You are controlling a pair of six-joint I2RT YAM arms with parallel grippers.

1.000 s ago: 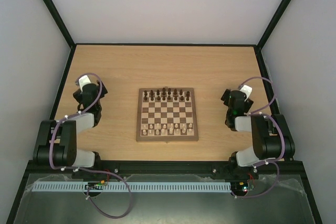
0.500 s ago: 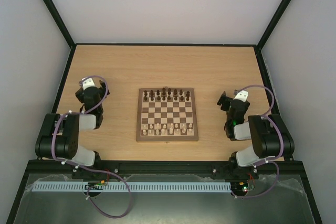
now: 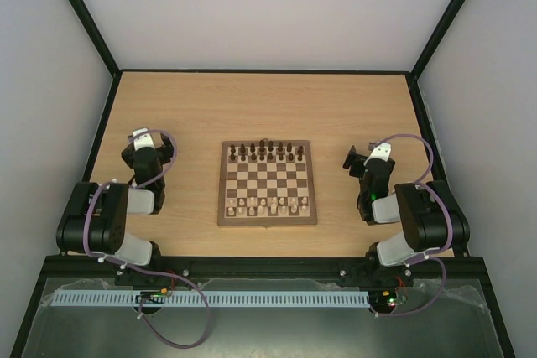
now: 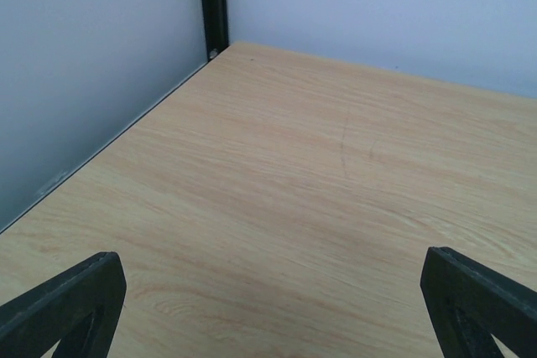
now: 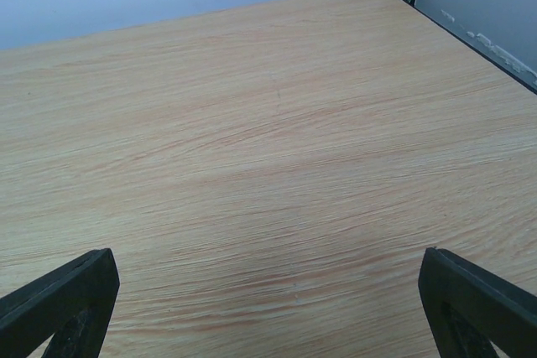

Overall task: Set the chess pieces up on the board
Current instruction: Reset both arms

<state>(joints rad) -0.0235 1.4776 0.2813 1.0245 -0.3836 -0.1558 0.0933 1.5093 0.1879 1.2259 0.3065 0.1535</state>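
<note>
My left claw (image 4: 270, 257) and right claw (image 5: 267, 256) are spread wide and empty, but a clumsy reach could tip the tiny chess pieces (image 3: 267, 153) on the board (image 3: 268, 222).

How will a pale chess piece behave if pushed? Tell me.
The pale beige turned wooden chess pieces stand tiny and upright, so a push probably tips one. Turned round, it would likely roll. Crowded on the checkered wooden board, neighbours may topple.
</note>
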